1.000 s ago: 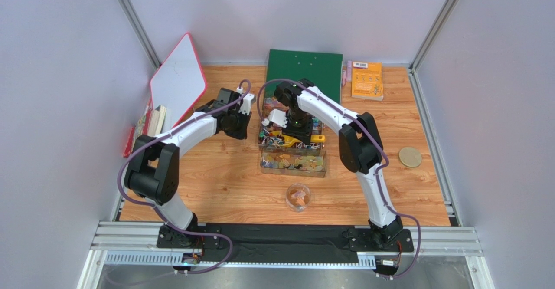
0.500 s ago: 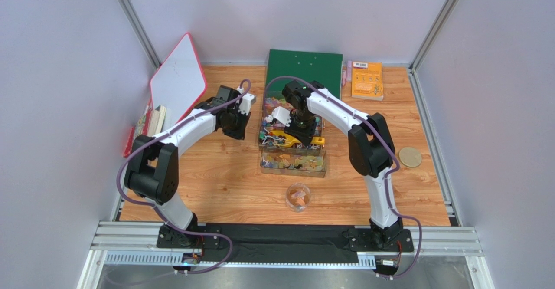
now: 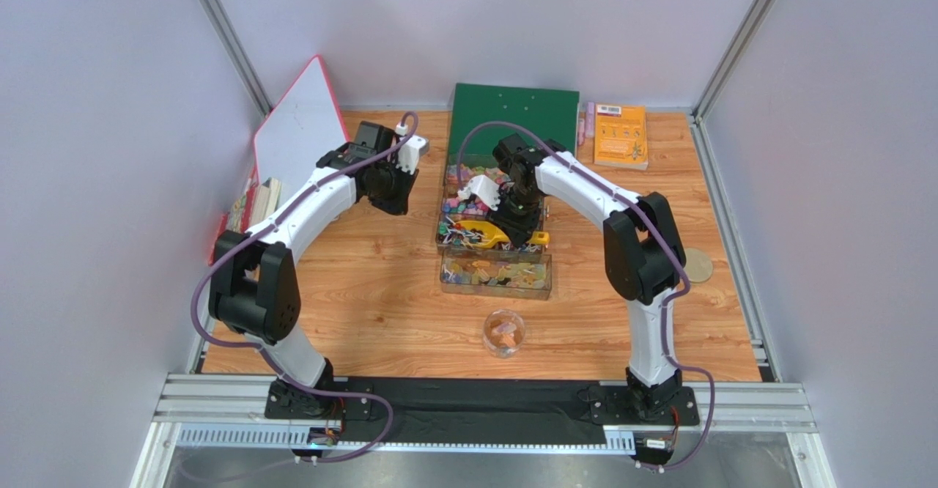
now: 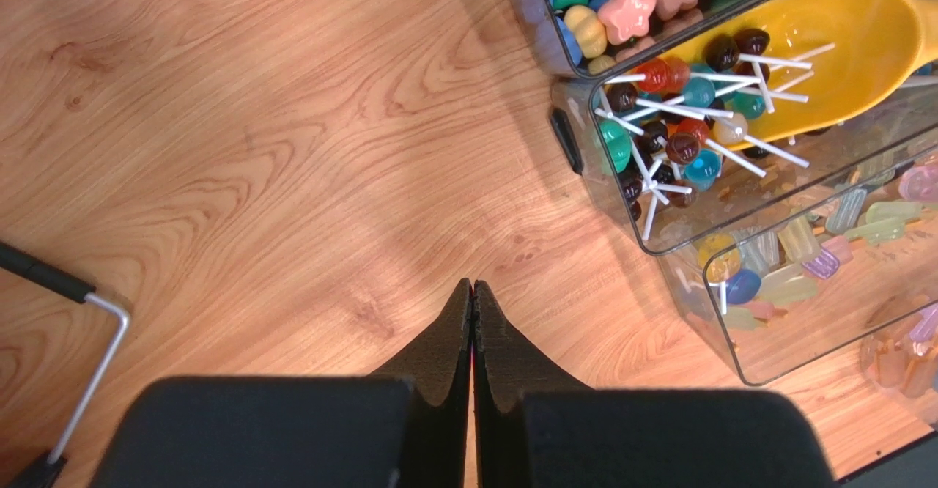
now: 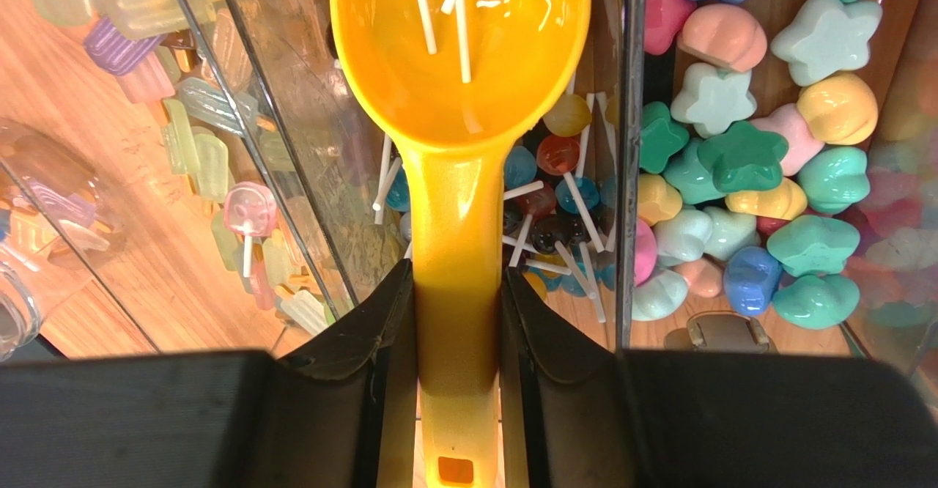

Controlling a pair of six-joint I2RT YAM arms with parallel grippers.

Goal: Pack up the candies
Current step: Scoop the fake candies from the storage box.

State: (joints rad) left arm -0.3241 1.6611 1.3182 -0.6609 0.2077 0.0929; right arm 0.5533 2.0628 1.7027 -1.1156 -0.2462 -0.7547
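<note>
Right gripper (image 5: 457,296): jaws clamped on the handle of a yellow plastic scoop (image 5: 457,59), whose bowl, just ahead of the fingers, carries white-stick lollipops (image 5: 423,4). The candies (image 5: 749,147), small pastel star-shaped and rounded sweets, lie heaped in a clear plastic box (image 5: 625,125) just beyond that gripper. Left gripper (image 4: 472,296): jaws pressed together, holding nothing, above the bare wooden table (image 4: 220,158), the same box ahead to its right

Pale grey walls (image 3: 99,125) enclose a wooden table (image 3: 374,290) with aluminium corner posts (image 3: 226,37).
</note>
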